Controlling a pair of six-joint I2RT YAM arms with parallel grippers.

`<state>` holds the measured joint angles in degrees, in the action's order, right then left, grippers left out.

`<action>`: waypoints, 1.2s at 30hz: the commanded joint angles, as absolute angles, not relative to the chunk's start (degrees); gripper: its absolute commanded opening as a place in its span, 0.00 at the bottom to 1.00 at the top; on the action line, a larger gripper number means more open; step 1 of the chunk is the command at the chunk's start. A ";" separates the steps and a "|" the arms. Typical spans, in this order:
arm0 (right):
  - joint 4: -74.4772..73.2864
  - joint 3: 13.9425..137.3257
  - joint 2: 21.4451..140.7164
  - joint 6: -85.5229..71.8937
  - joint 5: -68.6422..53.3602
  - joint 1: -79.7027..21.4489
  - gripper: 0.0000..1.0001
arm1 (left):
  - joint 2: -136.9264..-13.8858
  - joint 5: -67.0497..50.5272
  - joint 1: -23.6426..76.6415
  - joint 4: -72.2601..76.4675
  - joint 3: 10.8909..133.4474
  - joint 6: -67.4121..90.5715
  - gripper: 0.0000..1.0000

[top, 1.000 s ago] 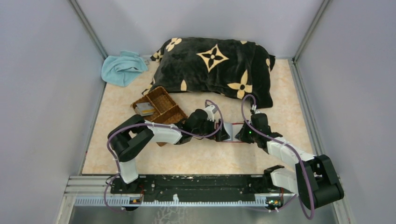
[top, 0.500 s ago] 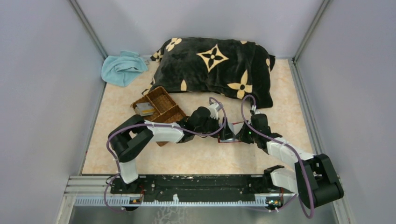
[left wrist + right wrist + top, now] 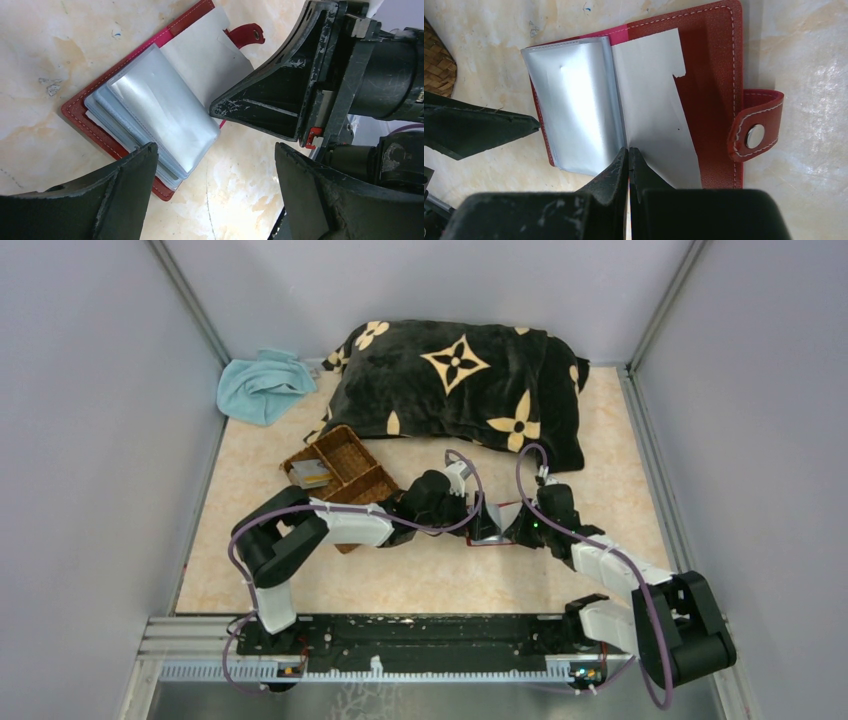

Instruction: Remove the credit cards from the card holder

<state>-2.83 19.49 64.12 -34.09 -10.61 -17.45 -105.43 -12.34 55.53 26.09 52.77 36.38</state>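
Observation:
The red card holder (image 3: 497, 524) lies open on the table between the two arms. Its stack of clear sleeves (image 3: 569, 100) is folded to the left, and a white sheet (image 3: 654, 105) lies on the right half; the snap tab (image 3: 754, 132) sticks out at the right. My right gripper (image 3: 628, 149) is shut, its tips pressing down at the fold by the near edge. My left gripper (image 3: 215, 146) is open just off the holder's (image 3: 145, 105) other side, one finger (image 3: 125, 190) over its corner. No loose card shows.
A wicker basket (image 3: 340, 475) holding a few flat items stands left of the left gripper. A black pillow with tan flowers (image 3: 460, 390) fills the back, and a blue cloth (image 3: 262, 385) lies at the back left. Grey walls close in both sides.
The left gripper has hardly moved and is still beside the card holder. The right gripper has stayed pressed on the holder.

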 commanded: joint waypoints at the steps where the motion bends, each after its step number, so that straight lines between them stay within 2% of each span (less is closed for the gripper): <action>1: -1.93 20.03 62.95 -33.31 -10.13 -17.41 0.00 | -106.00 -11.59 55.47 25.42 52.74 36.03 0.92; 28: -0.27 18.13 62.20 -33.74 -14.07 -17.49 0.00 | -113.64 -21.55 56.92 33.64 59.38 42.82 0.92; 36: 0.05 17.86 60.67 -33.90 -14.89 -17.49 0.00 | -112.64 -23.47 58.41 36.65 59.58 45.01 0.91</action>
